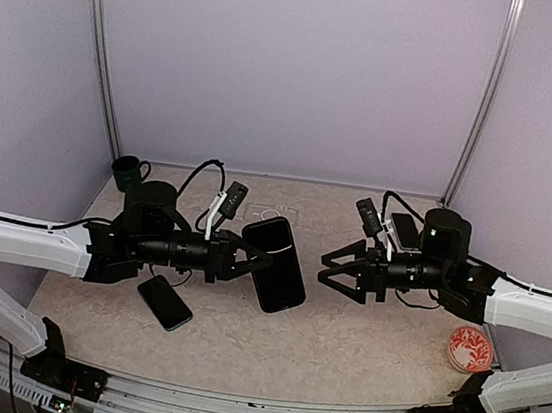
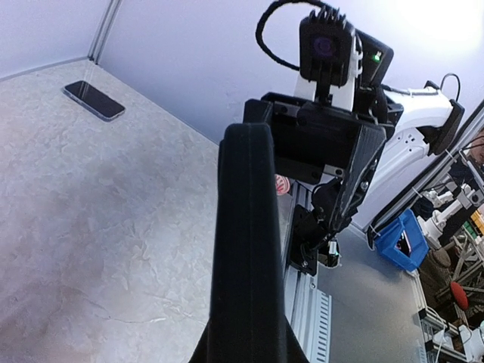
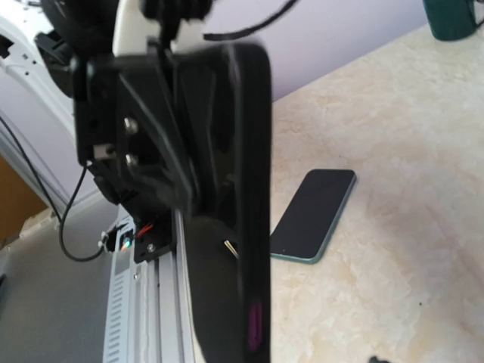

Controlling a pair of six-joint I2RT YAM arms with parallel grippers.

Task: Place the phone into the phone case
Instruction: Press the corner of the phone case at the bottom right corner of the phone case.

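My left gripper [image 1: 252, 260] is shut on the black phone case [image 1: 275, 264], holding it above the table, tilted, by its left edge. The left wrist view shows the case [image 2: 244, 249] edge-on, rising from between my fingers. The phone [image 1: 165, 302], dark-screened, lies flat on the table below my left arm, apart from the case; it also shows as the phone [image 3: 313, 215] in the right wrist view. My right gripper [image 1: 333, 269] stands open with nothing in it, facing the case's right edge with a small gap between them.
A dark green mug [image 1: 129, 171] stands at the back left. A red patterned dish [image 1: 469, 348] sits near the front right. A dark flat object [image 1: 406, 230] lies behind my right arm. The beige table [image 1: 338, 360] ends at a metal rail in front.
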